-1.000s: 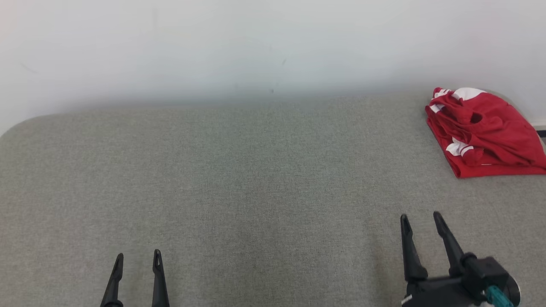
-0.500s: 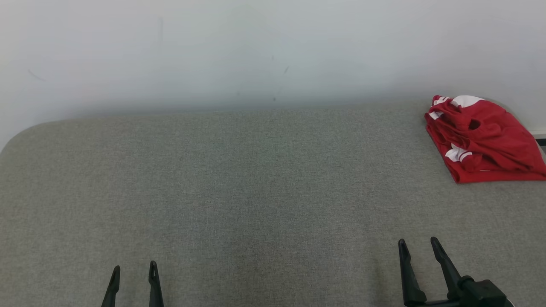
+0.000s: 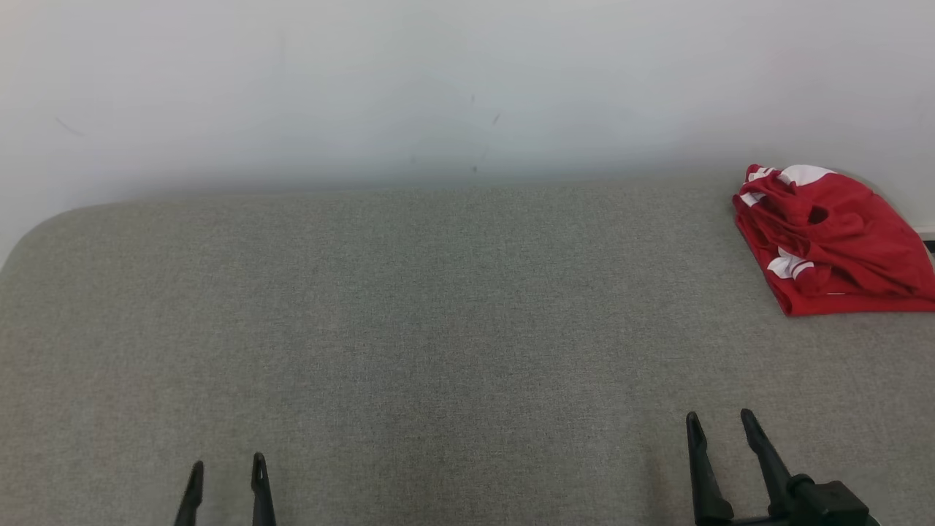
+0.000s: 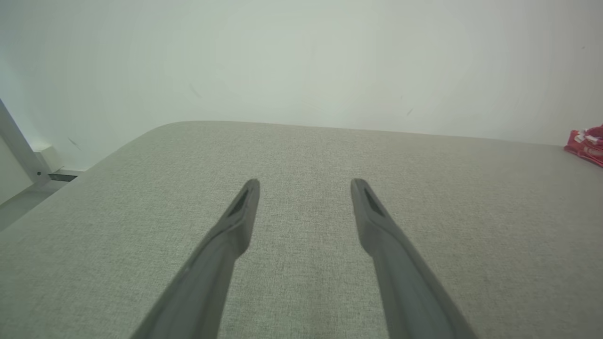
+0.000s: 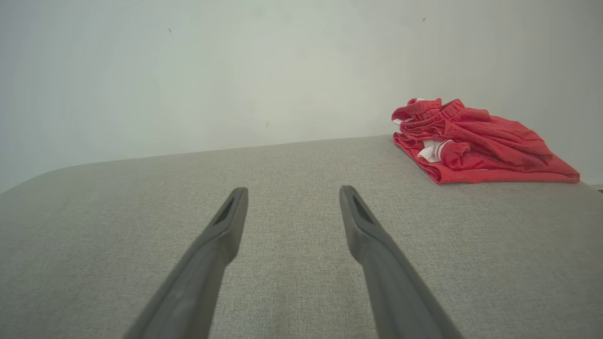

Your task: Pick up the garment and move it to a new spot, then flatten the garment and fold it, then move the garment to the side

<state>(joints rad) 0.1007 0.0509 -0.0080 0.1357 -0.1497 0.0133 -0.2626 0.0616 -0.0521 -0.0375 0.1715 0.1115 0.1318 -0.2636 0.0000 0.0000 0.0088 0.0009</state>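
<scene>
A red garment with white stripes lies loosely folded at the far right of the grey fabric surface, close to the wall. It shows as a low red pile in the right wrist view and as a sliver at the right edge of the left wrist view. My right gripper stands open at the lower right, well short of the garment, nothing between its fingers. My left gripper is open at the lower left, with bare fabric between its fingers.
A pale wall rises directly behind the surface. The surface's far left corner is rounded. In the left wrist view a pale frame and floor show beyond the left edge.
Both grippers have drawn back toward the bottom of the head view, the right one furthest. The head view has shifted slightly, so the garment sits a little lower in it.
</scene>
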